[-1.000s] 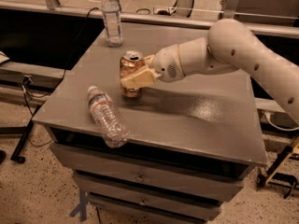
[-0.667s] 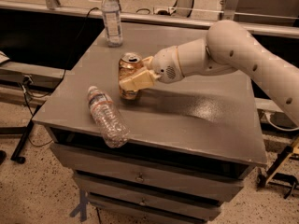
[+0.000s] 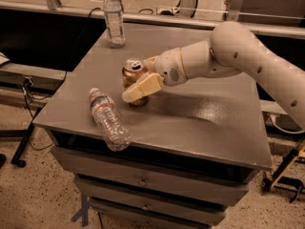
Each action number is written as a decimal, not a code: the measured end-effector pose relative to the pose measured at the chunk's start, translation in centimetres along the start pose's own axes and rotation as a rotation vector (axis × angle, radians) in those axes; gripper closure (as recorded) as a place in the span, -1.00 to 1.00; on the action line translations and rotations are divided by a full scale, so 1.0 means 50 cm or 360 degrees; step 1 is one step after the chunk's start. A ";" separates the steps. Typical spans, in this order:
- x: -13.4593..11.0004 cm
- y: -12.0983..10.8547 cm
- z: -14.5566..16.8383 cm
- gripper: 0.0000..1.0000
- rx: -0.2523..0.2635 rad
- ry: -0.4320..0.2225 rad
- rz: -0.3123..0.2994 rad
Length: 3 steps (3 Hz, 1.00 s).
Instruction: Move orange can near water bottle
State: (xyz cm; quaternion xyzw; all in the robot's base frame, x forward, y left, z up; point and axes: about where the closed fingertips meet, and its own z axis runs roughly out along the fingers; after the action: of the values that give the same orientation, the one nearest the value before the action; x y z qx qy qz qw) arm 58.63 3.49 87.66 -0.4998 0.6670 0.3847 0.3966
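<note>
The orange can [image 3: 132, 69] stands upright near the middle of the grey table [image 3: 200, 123], silver top with pull tab showing. My gripper [image 3: 134, 87] reaches in from the right and is open around the can; the near cream finger [image 3: 143, 87] lies across its front and the far finger is hidden behind it. The water bottle [image 3: 107, 119], clear with a white cap and a red-edged label, lies on its side at the table's front left edge, a short gap to the front left of the can.
A second clear bottle [image 3: 114, 17] with a pale label stands upright at the table's back left corner. The table is a drawer cabinet [image 3: 143, 181]. Cables and a stand leg [image 3: 21, 142] lie on the floor to the left.
My gripper and the can have shifted slightly toward the front of the table, closer to the lying bottle. Both bottles have stayed where they were.
</note>
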 end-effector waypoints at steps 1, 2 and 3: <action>-0.012 -0.024 -0.044 -1.00 0.0092 0.0003 -0.0034; -0.060 -0.064 -0.158 -1.00 0.0286 0.0047 -0.0165; -0.112 -0.106 -0.316 -1.00 0.0535 0.0080 -0.0305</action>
State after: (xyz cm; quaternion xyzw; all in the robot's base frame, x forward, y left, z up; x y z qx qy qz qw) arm 62.53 -9.93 98.31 -0.4970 0.6810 0.2157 0.4926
